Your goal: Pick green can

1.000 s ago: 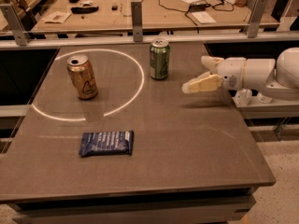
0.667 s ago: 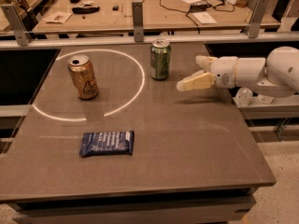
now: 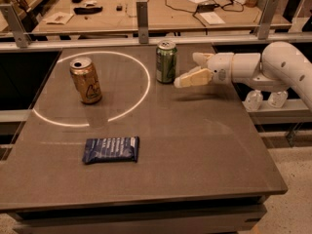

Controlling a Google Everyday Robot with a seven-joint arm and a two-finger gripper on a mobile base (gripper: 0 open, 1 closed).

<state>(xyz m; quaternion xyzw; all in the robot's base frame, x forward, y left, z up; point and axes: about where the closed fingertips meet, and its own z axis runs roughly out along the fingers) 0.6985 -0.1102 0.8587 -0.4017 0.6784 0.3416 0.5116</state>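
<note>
The green can stands upright near the far edge of the dark table, with a silver top. My gripper reaches in from the right on a white arm, just right of the can and apart from it. Its cream fingers are spread open, one nearer and one farther, and hold nothing.
A gold can stands at the left inside a white ring of light. A dark blue snack packet lies flat near the front left. A railing with metal posts runs behind the table, with a cluttered bench beyond.
My gripper has moved left toward the green can and now sits close beside it. The cans and the packet have not moved.
</note>
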